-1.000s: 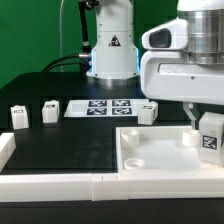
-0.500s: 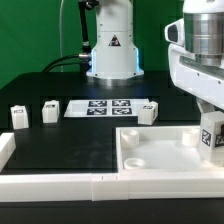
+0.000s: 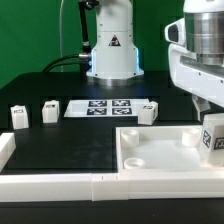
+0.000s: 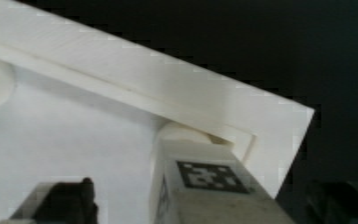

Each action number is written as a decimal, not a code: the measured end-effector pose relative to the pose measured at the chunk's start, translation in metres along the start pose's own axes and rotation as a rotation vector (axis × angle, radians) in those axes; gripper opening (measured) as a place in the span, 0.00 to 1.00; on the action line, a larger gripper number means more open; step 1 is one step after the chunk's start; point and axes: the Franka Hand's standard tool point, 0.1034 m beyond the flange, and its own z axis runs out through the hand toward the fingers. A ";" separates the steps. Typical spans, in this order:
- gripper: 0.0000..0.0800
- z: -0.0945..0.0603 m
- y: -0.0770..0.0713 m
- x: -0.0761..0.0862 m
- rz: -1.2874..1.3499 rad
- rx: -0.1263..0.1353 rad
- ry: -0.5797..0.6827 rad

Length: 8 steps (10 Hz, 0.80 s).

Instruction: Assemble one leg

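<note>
My gripper [image 3: 209,122] is open around a leg [image 3: 213,137], a small white block with a black-and-white tag. The leg stands upright at the near corner of the white square panel [image 3: 160,152], at the exterior view's right. In the wrist view the leg [image 4: 204,176] stands between my dark fingers [image 4: 62,200], close to a round corner socket [image 4: 204,131] of the panel [image 4: 87,110]. Three more legs stand on the black table: two at the exterior view's left [image 3: 19,117] [image 3: 49,112] and one by the panel [image 3: 148,112].
The marker board [image 3: 104,107] lies flat behind the panel. A white rail [image 3: 60,184] runs along the table's front edge, with a raised end at the exterior view's left [image 3: 6,150]. The robot's base [image 3: 112,50] stands at the back.
My gripper has turned the leg in place at the panel's near right corner and has now let go of it. The other legs have not moved.
</note>
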 end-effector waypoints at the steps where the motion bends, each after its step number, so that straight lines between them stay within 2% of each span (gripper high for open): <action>1: 0.80 0.000 -0.001 -0.002 -0.134 0.001 0.000; 6: 0.81 0.001 -0.003 0.005 -0.798 -0.004 -0.008; 8: 0.81 0.003 -0.002 0.005 -0.974 -0.005 -0.009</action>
